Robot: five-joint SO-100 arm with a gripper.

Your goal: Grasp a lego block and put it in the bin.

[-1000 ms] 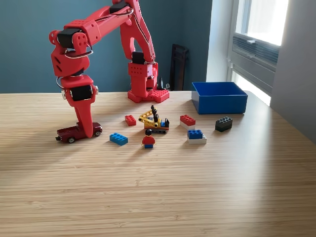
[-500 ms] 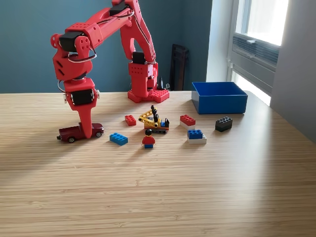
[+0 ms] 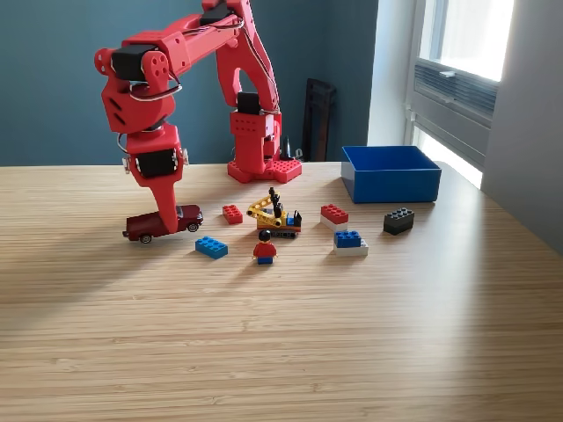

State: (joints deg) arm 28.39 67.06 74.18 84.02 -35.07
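Note:
My red gripper (image 3: 167, 218) hangs at the exterior view's left, shut on a dark red toy car (image 3: 145, 228) that is tilted, its right end higher. The lego blocks lie to its right on the table: a blue one (image 3: 211, 247), a small red one (image 3: 232, 214), a red-on-white one (image 3: 334, 215), a blue-on-white one (image 3: 350, 242) and a black one (image 3: 398, 220). The blue bin (image 3: 391, 183) stands at the back right and shows nothing inside from this angle.
A minifigure (image 3: 265, 249) and a small yellow crane vehicle (image 3: 275, 216) stand among the blocks. The arm's red base (image 3: 262, 151) sits at the back middle. The wooden table (image 3: 281, 352) stretches toward the camera. A window and wall are at the right.
The gripper has moved right and slightly up, carrying the toy car with it; the car's right end now sits higher. The blocks and bin have not moved.

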